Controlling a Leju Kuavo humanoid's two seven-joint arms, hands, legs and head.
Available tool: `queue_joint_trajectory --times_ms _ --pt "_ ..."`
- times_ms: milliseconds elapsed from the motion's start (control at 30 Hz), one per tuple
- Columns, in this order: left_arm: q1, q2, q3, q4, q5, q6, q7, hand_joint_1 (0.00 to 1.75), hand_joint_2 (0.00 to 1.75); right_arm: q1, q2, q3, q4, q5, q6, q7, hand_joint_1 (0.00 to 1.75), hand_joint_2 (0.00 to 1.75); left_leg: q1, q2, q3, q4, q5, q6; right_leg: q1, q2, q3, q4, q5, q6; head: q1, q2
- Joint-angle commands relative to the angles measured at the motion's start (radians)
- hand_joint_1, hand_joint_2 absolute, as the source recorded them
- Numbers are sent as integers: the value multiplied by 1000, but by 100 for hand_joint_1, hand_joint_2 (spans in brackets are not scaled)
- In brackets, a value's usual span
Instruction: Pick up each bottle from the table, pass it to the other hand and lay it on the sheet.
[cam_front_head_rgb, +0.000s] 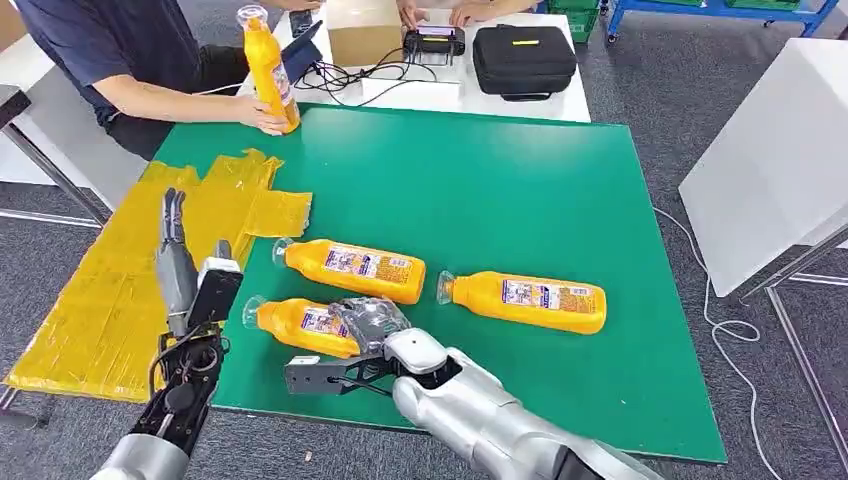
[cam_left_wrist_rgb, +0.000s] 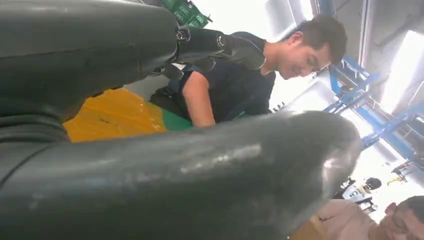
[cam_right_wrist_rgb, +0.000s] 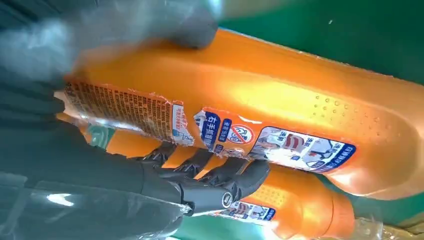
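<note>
The green desk (cam_front_head_rgb: 520, 200) spreads across the head view, and along its left edge lies the crumpled yellow sheet (cam_front_head_rgb: 120, 290), bare of bottles. Beyond it sits a white table (cam_front_head_rgb: 440, 95) carrying a black case (cam_front_head_rgb: 523, 60), a cardboard box (cam_front_head_rgb: 363, 32) and a tangle of cables. A person (cam_front_head_rgb: 110, 50) in a dark shirt leans in at the far left corner — one hand steadying an upright orange bottle (cam_front_head_rgb: 268, 70) on the desk's edge.

Three more orange bottles lie flat on the green: the right bottle (cam_front_head_rgb: 525, 300) alone, well apart from the sheet; the middle bottle (cam_front_head_rgb: 352, 270) further in; the near bottle (cam_front_head_rgb: 300, 325) just in front of it, cap pointing towards the sheet.

Right hand (cam_front_head_rgb: 372, 325) is down on that near bottle — in the right wrist view its dark fingers (cam_right_wrist_rgb: 220, 182) curl round the orange body, thumb on the other side, clamped on it, bottle on or just off the desk, hard to say which.

Left hand (cam_front_head_rgb: 178, 255) hovers over the sheet's edge, fingers straight and apart, holding nothing.
</note>
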Motion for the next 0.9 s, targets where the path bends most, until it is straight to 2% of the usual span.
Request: queue_joint_trajectory --times_ms 33,333,367,400,433,467,600,700,900 --pt "-68 -12 -3 115 15 -3 -11 0 0 17 -17 79 113 -4 35 4 175 175 1 -3 4 -2 0 -1 1 -1 6 -3 -1 -1 0 0" --pt "-82 0 -15 146 58 11 -34 0 0 34 -17 129 137 16 76 23 175 175 1 -4 8 -2 0 -2 1 -2 9 -4 -1 -1 0 0" --pt "-81 3 -20 149 71 14 -40 0 0 37 -17 133 143 16 86 29 166 175 1 -3 9 -3 0 -2 1 -1 10 -4 0 -1 0 0" --pt "-81 5 -22 150 78 16 -43 0 0 42 -17 131 153 12 91 33 147 175 0 -2 8 -2 0 -1 0 -1 9 -3 0 -1 0 0" --pt "-81 6 -24 151 83 17 -46 0 0 43 -17 132 160 13 93 37 31 175 1 -3 9 -3 0 -2 1 -1 10 -4 0 -1 0 0" --pt "-82 6 -25 153 85 18 -46 0 0 44 -17 131 169 12 92 38 0 175 1 -3 11 -4 1 -2 1 -1 12 -5 0 -2 0 0" --pt "-83 6 -33 156 97 19 -52 0 0 44 -17 126 185 3 122 52 0 175 1 0 14 -3 0 -3 1 2 11 -4 0 -2 -1 0" --pt "-82 3 -37 156 96 22 -50 0 0 42 -17 125 188 1 134 59 0 175 2 1 15 -2 -1 -3 1 2 5 -4 0 -2 0 0" --pt "-83 3 -39 152 101 24 -44 0 0 45 -17 128 192 1 161 66 0 175 2 -2 16 -4 -1 -5 1 2 7 -6 0 -2 0 0"
